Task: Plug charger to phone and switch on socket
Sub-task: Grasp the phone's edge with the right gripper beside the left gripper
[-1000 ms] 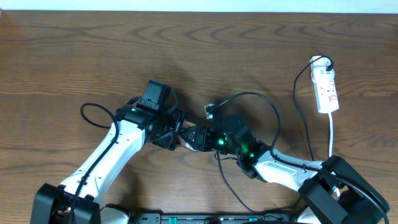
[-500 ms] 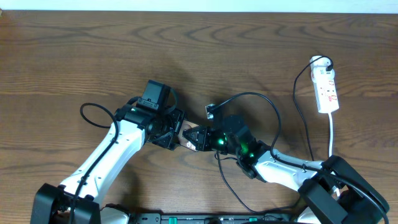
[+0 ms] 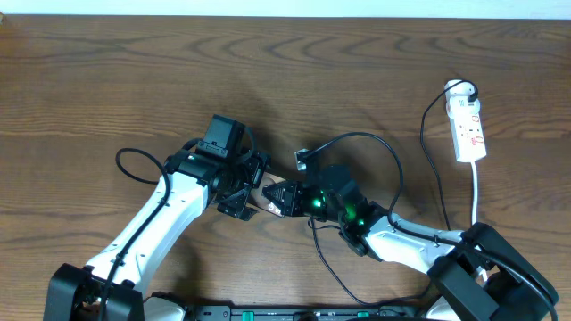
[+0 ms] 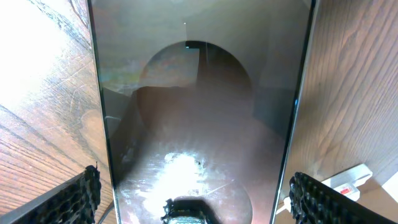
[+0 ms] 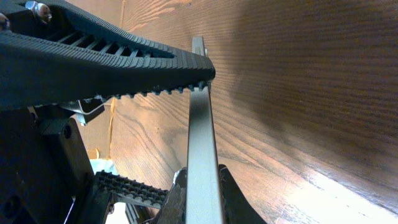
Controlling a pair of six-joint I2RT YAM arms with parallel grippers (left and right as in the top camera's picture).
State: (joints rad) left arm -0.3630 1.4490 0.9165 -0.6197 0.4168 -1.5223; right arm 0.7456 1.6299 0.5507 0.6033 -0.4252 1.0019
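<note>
The phone stands on edge between the two grippers, its glossy bronze-grey face filling the left wrist view. My left gripper is open around it, both fingers standing just off the phone's side edges. My right gripper is shut on the phone, which shows there as a thin grey slab seen edge-on. From overhead the grippers meet at the table's middle. The charger loops beside them, and its plug tip lies loose on the wood. The socket lies at the far right.
A black cord runs from the socket's top end down toward the right arm's base, and a white cord leaves its lower end. A black cable loop hangs off the left arm.
My left gripper's fingers have spread apart and let go of the phone's edges. The right gripper has closed on the phone and now holds it. Neither arm has shifted much.
</note>
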